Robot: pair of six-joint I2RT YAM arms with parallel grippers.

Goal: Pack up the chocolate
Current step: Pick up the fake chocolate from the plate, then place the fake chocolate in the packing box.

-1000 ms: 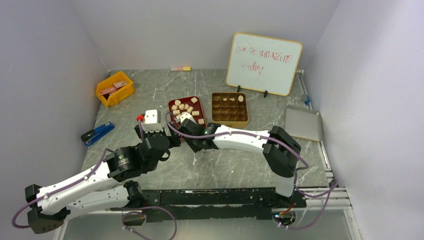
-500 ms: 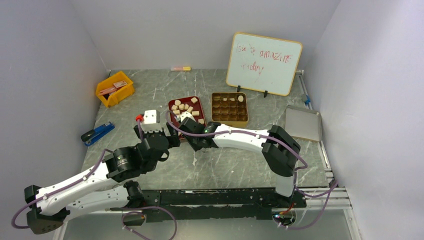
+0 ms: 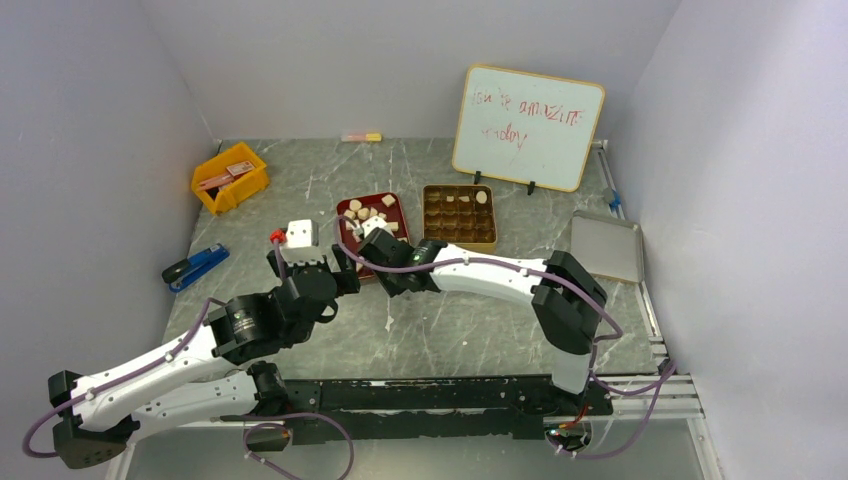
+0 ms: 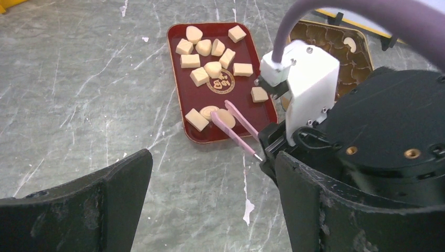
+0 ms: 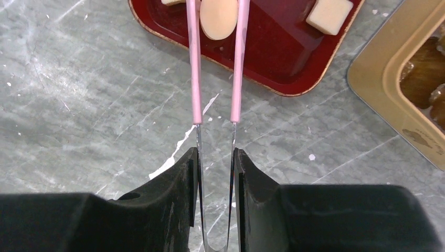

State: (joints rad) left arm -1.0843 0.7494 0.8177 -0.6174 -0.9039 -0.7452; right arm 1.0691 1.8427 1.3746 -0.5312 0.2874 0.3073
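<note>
Right wrist view: right gripper (image 5: 215,157) fingers (image 5: 176,173) nearly closed, clamping pink tweezers (image 5: 194,79), prongs straddling one round piece of the chocolate (image 5: 219,18) in the dark red tray (image 5: 273,63) on the desk (image 5: 78,105), beside the gold tin (image 5: 388,73). Probably light, firm, smooth, easily marked; pinch gently across the widest sides. Left gripper (image 4: 212,173) fingers wide apart, holding nothing.

Glossy red tray (image 4: 189,97); matt chocolate (image 4: 199,76); marbled stone table (image 4: 78,105).
</note>
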